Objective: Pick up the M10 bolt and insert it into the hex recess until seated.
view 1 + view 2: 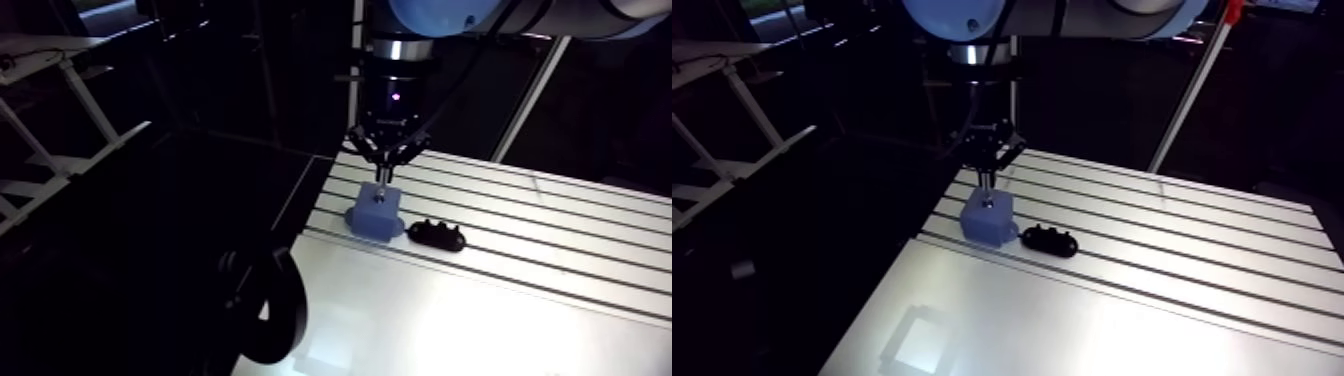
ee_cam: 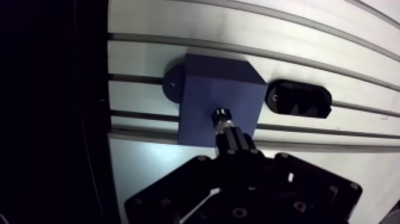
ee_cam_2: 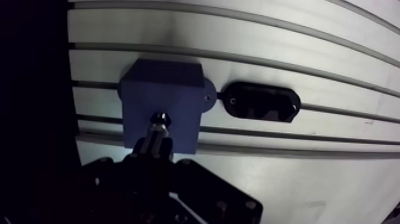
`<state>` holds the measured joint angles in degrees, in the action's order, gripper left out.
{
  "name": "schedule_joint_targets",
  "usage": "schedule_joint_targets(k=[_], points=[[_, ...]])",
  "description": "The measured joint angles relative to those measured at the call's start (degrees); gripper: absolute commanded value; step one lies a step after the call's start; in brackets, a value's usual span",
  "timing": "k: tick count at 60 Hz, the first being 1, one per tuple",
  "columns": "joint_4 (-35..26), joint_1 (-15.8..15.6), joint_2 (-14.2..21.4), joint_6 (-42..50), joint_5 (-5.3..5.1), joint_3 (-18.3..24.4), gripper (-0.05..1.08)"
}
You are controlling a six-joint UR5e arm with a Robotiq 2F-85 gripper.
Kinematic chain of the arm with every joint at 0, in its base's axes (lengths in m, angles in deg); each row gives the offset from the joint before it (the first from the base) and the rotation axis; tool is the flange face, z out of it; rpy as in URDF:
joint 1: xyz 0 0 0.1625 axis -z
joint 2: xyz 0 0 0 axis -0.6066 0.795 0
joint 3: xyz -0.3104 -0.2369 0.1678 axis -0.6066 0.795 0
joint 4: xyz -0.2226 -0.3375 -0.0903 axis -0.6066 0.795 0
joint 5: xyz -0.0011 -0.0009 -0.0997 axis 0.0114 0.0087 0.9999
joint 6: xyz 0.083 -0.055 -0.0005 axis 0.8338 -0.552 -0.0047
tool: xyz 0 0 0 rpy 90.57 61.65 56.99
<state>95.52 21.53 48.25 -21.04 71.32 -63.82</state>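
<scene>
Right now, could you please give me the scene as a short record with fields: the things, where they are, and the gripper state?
table: slotted aluminium table
block: blue block, standing on the table near its edge
bolt: M10 bolt, held over the block, its end at the block's top face
recess: hidden by the bolt; seating cannot be told
other part: black oval part, lying beside the block
gripper: gripper, above the block, shut on the bolt

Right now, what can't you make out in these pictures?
- Hex recess: in the wrist view it is covered by the bolt on the block; in the arm view it is too small.
- Whether the bolt is seated: in the wrist view its far end is blurred and the rest is hidden between the fingers.
- Black part beside the block: too dark for fine detail in the arm view.
</scene>
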Motion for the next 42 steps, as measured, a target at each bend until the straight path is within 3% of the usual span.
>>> schedule_joint_targets(k=[42], points=[[0.34, -0.09, -0.21, -1.14, 0.01, -0.80, 1.08]])
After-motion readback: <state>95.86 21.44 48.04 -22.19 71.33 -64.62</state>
